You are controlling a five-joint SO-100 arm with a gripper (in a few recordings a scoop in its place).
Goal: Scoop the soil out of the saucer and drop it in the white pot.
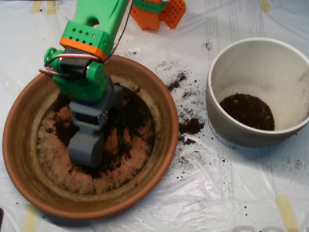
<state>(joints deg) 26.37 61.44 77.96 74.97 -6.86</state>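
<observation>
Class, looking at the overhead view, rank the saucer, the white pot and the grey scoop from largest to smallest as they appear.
1. The saucer, widest.
2. The white pot.
3. The scoop, smallest.

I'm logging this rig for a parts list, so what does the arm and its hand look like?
The arm is bright green printed plastic with an orange band and a row of small square holes above it. A black servo sits at the wrist, with red, white and black cables looping past it. The hand is a plain grey, blocky clamshell scoop with rounded edges. An orange printed part sits near the top edge.
</observation>
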